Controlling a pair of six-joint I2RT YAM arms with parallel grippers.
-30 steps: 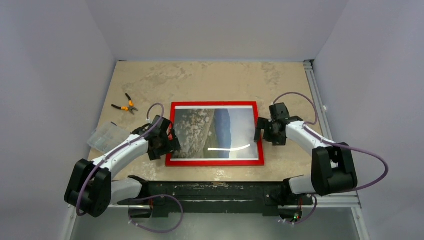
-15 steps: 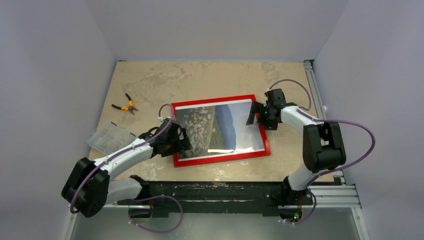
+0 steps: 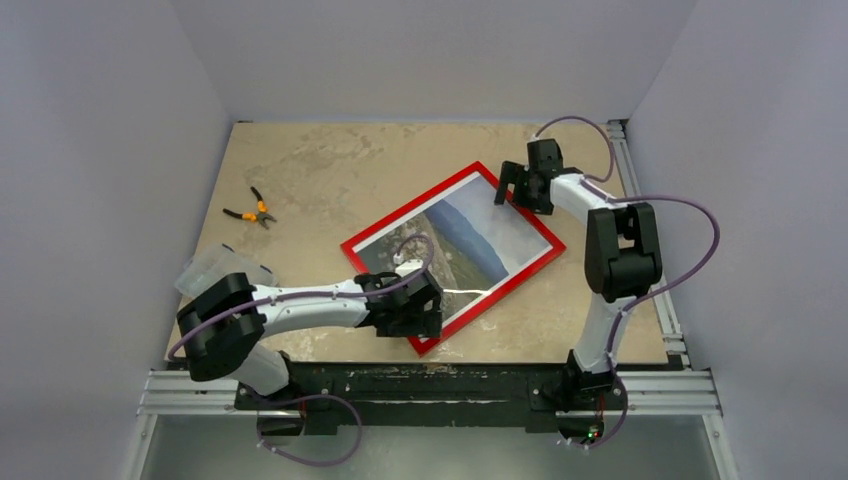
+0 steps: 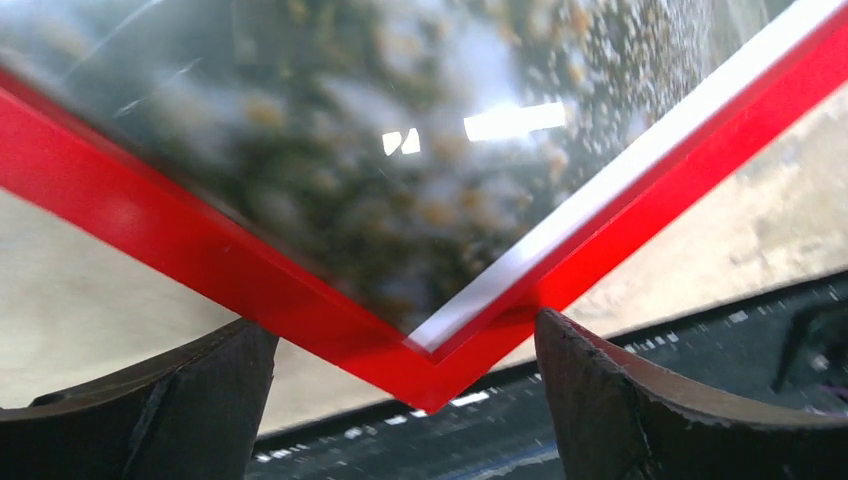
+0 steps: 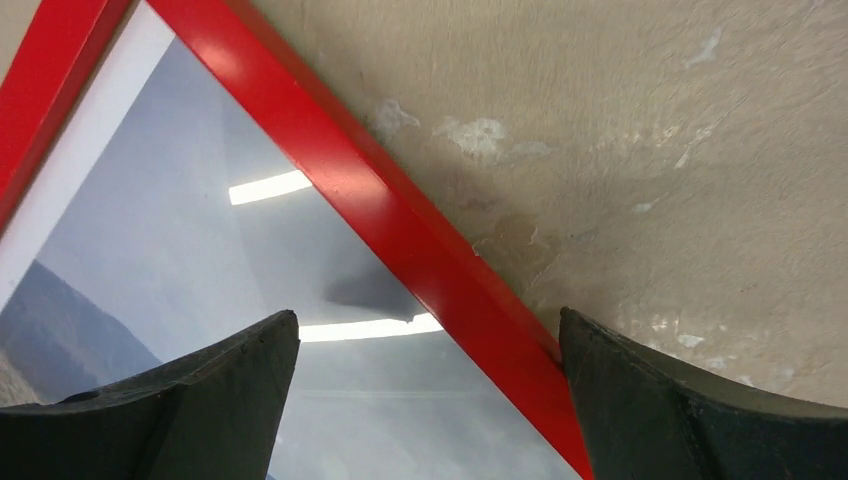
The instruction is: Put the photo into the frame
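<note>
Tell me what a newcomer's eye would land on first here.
The bright red frame lies slanted in the middle of the tan table, with the landscape photo showing behind its glass. An open gripper sits at each end: the left gripper over the near corner, the right gripper astride the far right edge. Orange-handled pliers lie at the far left.

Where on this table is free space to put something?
Widest: far strip of the beige table, between back wall and red picture frame. Smaller: between the frame's near right edge and the right arm. Crowded: the left side, with orange-handled pliers, clear plastic container and left arm.
</note>
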